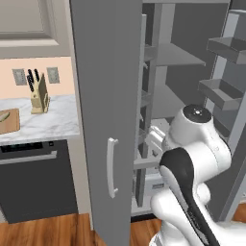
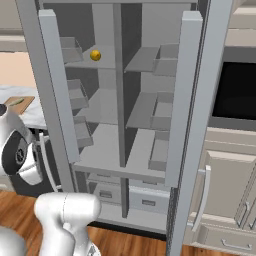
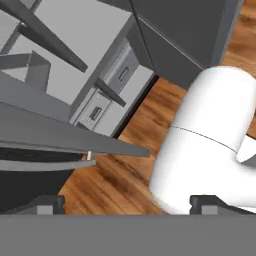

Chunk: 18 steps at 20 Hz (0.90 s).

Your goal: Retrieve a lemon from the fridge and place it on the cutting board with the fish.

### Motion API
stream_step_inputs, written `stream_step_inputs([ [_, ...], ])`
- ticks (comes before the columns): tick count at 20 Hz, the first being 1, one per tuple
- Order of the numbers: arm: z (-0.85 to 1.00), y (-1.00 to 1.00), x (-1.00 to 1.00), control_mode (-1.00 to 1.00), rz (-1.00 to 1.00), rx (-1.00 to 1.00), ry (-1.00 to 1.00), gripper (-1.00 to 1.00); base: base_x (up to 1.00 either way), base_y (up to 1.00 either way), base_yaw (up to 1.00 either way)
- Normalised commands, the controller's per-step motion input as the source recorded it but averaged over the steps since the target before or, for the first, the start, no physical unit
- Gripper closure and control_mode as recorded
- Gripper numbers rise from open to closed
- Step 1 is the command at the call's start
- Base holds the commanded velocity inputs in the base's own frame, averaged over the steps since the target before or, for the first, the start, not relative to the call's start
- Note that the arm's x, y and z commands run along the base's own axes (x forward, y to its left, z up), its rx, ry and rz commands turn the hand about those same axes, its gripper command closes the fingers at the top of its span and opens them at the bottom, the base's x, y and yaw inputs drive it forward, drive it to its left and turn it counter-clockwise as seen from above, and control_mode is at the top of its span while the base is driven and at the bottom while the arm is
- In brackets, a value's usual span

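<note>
The fridge [image 2: 107,150] stands with both doors swung open, and its left door [image 1: 105,72] is edge-on in front of the arm. A small yellow lemon [image 2: 95,55] sits on an upper left shelf, high above the arm. On the marble counter to the left lies the cutting board [image 2: 22,105] [image 1: 9,122] with the slender fish [image 2: 16,102] [image 1: 4,116] on it. My gripper [image 3: 130,205] is open with nothing between its fingertips [image 3: 47,204]. In the hand view it faces down toward the fridge's bottom drawers [image 3: 107,95] and the wooden floor.
A knife block [image 1: 39,96] stands on the counter [image 1: 53,120] beside the board. A dark dishwasher front [image 1: 33,178] is below it. The right fridge door [image 2: 195,125] with its bins stands open, with an oven [image 2: 235,90] and beige drawers [image 2: 227,200] beyond.
</note>
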Motion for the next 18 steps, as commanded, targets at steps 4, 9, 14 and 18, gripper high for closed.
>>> stream_step_inputs([
  [4,0.33,-0.69,0.08,-1.00,0.09,0.54,0.01,-1.00,0.00,0.00,0.00],
  [9,0.10,-0.29,0.53,-1.00,0.06,0.32,0.00,-1.00,0.00,0.00,0.00],
  [14,-0.13,0.19,0.94,-1.00,0.11,0.03,-0.05,-1.00,0.00,0.00,0.00],
  [18,-0.02,0.03,0.77,-1.00,0.12,0.01,-0.01,-1.00,0.00,0.00,0.00],
])
